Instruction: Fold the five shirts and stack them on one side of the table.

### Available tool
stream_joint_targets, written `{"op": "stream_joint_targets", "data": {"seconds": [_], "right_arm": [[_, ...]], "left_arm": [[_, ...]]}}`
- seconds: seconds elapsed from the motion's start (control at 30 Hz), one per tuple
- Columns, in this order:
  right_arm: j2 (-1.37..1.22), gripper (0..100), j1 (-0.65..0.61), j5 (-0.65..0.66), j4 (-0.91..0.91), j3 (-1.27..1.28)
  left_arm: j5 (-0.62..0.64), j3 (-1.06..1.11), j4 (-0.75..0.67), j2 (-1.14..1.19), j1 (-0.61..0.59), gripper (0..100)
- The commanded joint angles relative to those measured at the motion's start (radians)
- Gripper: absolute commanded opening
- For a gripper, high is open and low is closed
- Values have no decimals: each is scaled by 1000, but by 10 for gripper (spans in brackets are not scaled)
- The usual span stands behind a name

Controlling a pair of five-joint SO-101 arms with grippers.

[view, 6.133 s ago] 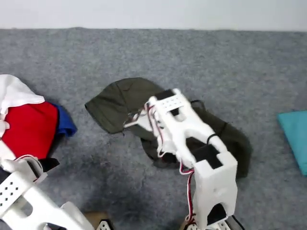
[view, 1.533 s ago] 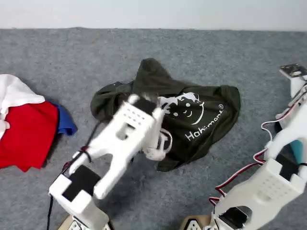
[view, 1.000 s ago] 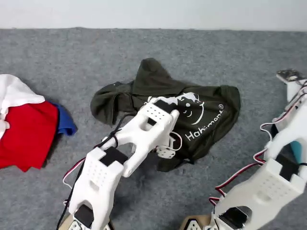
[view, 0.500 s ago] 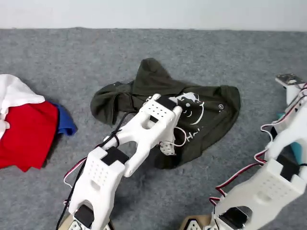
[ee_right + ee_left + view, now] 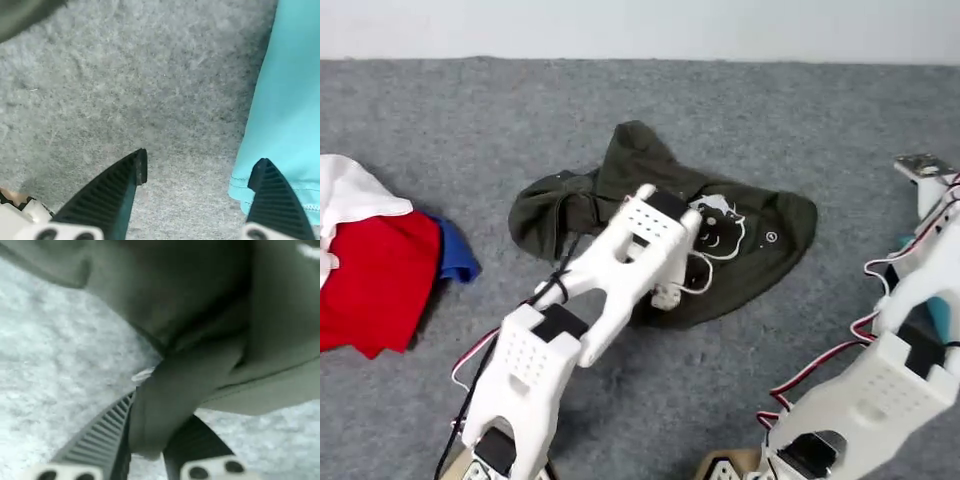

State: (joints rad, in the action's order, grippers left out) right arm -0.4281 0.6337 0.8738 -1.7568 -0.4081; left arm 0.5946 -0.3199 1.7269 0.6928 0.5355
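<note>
Items, largest first.

1. Grey carpeted table [image 5: 800,120].
2. Dark green shirt [image 5: 760,225], rumpled at mid-table. Since half a second ago we note its near hem pulled away from the arms' bases and doubled over, so the white lettering is now hidden and only the printed face shows.
3. Left arm [image 5: 590,300], stretched over the shirt's near edge; it has moved slightly farther out with the hem.
4. Right arm [image 5: 880,390], at the table's right side, now still.
5. Red shirt [image 5: 380,275], at the left edge, with a white shirt [image 5: 355,195] on its far side and a blue shirt [image 5: 458,258] peeking out beside it.
6. Teal shirt [image 5: 295,90], flat, right edge.
7. Left gripper [image 5: 150,440], pinching a fold of the dark shirt (cloth fills the gap).
8. Right gripper [image 5: 202,165], spread wide over bare carpet, just beside the teal shirt.
</note>
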Motion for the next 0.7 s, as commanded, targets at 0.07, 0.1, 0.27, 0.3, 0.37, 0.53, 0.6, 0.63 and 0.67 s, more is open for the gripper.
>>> {"op": "stream_joint_targets", "data": {"seconds": [0.07,0.1,0.27,0.3,0.37,0.53,0.6,0.63,0.67], "right_arm": [[65,332,15,-2,-38,-5],[65,332,15,-2,-38,-6],[65,332,8,-2,-38,-8],[65,332,8,-2,-38,-8],[64,332,7,-2,-36,-8],[64,332,-19,-2,-36,-8],[64,332,-24,-2,-36,-8],[64,332,-24,-2,-36,-8],[64,332,-24,-2,-36,-8]], "left_arm": [[-118,68,31,-204,-173,12],[-157,111,31,-230,-221,12],[-364,268,29,-324,-525,12],[-405,277,29,-333,-591,12],[-485,280,29,-339,-713,12],[-649,275,25,-345,-919,13],[-677,243,25,-344,-970,13],[-684,222,25,-341,-993,15],[-697,200,26,-339,-1010,16]]}}
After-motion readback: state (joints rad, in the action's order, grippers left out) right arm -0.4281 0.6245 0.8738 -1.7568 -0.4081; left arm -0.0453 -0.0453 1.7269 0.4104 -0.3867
